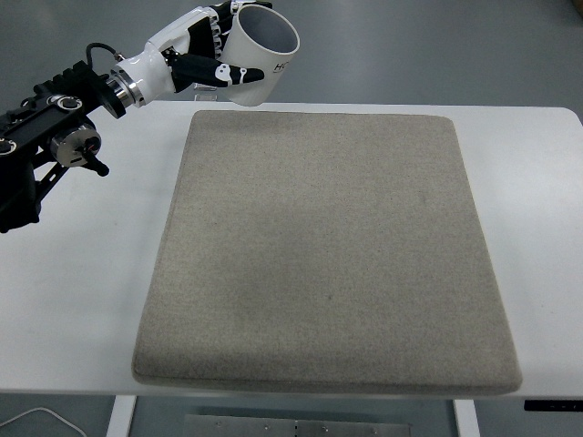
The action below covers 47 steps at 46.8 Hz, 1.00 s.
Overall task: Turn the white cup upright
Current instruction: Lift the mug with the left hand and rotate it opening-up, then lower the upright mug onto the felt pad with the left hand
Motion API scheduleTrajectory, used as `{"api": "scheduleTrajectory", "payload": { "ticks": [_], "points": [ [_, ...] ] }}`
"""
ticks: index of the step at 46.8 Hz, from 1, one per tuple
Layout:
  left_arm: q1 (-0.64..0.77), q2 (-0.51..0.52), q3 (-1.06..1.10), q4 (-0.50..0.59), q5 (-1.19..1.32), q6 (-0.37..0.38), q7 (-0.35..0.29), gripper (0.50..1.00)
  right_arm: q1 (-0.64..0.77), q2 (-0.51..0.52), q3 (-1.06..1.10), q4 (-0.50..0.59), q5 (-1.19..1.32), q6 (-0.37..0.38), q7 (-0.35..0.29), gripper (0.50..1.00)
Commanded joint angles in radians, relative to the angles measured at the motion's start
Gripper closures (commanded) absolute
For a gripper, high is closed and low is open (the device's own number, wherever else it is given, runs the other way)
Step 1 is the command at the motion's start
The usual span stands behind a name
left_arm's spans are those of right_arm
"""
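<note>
Grey felt mat (328, 250) covers white table (82, 300); left hand (211, 56) grips white cup (258, 55) aloft

Cloth, plastic and metal on a smooth worktop

Below the fingers (221, 71), glossy black and white plastic, lies a rough, matt grey cloth mat (326, 250) on the smooth white worktop (82, 300); between them, the white cup (258, 55) looks smooth, faintly shiny.

The left arm reaches in from the picture's left edge toward the upper middle, wrist extended. Its robot hand (217, 56) has fingers (230, 73) curled closed in a grasp.
</note>
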<state>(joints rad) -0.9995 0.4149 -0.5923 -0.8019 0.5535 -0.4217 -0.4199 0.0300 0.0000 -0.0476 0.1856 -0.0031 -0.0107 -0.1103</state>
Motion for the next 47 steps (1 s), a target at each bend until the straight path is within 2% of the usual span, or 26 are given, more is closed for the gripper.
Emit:
{"api": "scheduleTrajectory", "payload": {
  "ticks": [1,5,13,21,34,47],
  "points": [
    [0.027,0.007,-0.024,0.003,0.000,-0.035,-0.026,0.808,-0.001,0.000,0.000,0.000,0.000,0.000,0.000,0.570],
    [0.045,0.012,-0.050,0.006,-0.003,-0.060,-0.063,0.808,0.001,0.000,0.000,0.000,0.000,0.000,0.000,0.570],
    [0.110,0.021,-0.095,0.029,-0.018,-0.157,-0.106,0.808,0.001,0.000,0.000,0.000,0.000,0.000,0.000,0.570],
    [0.139,0.044,-0.098,0.046,-0.017,-0.189,-0.191,0.808,0.001,0.000,0.000,0.000,0.000,0.000,0.000,0.570],
    [0.147,0.059,-0.092,0.174,-0.006,-0.189,-0.191,0.806,0.001,0.000,0.000,0.000,0.000,0.000,0.000,0.570],
    [0.162,0.059,-0.073,0.181,0.085,-0.189,-0.191,0.797,-0.001,0.000,0.000,0.000,0.000,0.000,0.000,0.570]
  ]
}}
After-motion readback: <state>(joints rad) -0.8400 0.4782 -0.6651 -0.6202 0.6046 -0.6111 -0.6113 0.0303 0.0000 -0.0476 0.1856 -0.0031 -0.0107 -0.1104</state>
